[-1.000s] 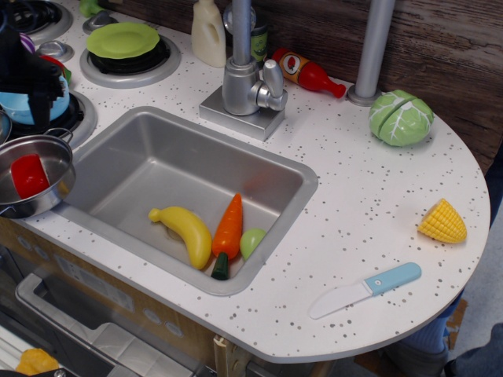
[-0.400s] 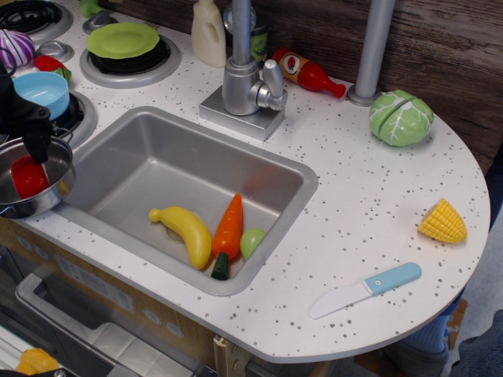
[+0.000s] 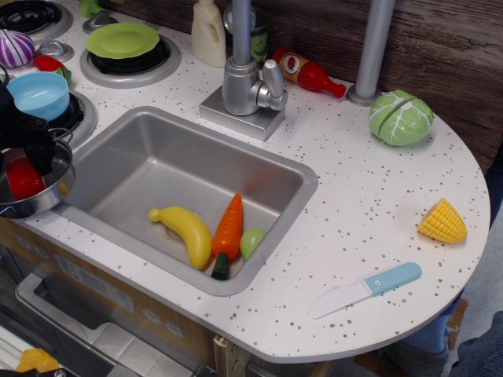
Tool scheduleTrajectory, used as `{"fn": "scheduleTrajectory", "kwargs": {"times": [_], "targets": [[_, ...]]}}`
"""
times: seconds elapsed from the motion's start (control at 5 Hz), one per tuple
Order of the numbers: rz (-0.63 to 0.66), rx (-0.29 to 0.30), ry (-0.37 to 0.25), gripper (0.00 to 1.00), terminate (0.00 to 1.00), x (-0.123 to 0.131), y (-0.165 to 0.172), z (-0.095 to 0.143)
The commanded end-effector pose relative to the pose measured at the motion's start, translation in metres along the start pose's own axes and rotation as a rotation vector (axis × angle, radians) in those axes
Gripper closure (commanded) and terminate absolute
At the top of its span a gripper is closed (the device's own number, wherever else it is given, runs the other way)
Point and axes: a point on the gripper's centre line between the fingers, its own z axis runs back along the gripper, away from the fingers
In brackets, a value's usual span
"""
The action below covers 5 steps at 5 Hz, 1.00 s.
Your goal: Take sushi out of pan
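Note:
The sushi (image 3: 22, 181), a small chunky red piece, lies inside the pan (image 3: 61, 187), a shiny steel pot at the far left edge of the counter, beside the sink. My black gripper (image 3: 27, 157) comes down from above into the pan, right over the sushi. One finger (image 3: 43, 153) stands just right of the sushi. The other finger is partly cut off by the left frame edge. The jaws look apart, on either side of the sushi, and its top is partly covered by the gripper.
A light blue bowl (image 3: 38, 94) sits on the burner behind the pan. The sink (image 3: 157, 157) holds a banana (image 3: 187, 233), a carrot (image 3: 229, 228) and a green piece (image 3: 251, 242). A ketchup bottle (image 3: 309, 73), cabbage (image 3: 401, 118), corn (image 3: 442, 221) and knife (image 3: 365, 289) lie to the right.
My gripper has come down from over the blue bowl into the pan and now sits low over the sushi. The bowl is uncovered. The sushi and pan have barely moved.

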Motion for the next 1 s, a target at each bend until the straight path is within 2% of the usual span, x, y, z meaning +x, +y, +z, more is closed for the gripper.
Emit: {"fn": "scheduleTrajectory", "kwargs": {"times": [0.0,0.2,0.4,0.8], "targets": [[0.007,0.013,-0.020,1.00,0.00,0.007,0.003,0.006],[0.019,0.018,-0.021,1.00,0.00,0.007,0.001,0.007],[0.007,0.037,0.009,1.00,0.00,0.013,0.000,0.017],[-0.043,0.166,0.058,1.00,0.00,0.040,-0.023,0.068]]}}
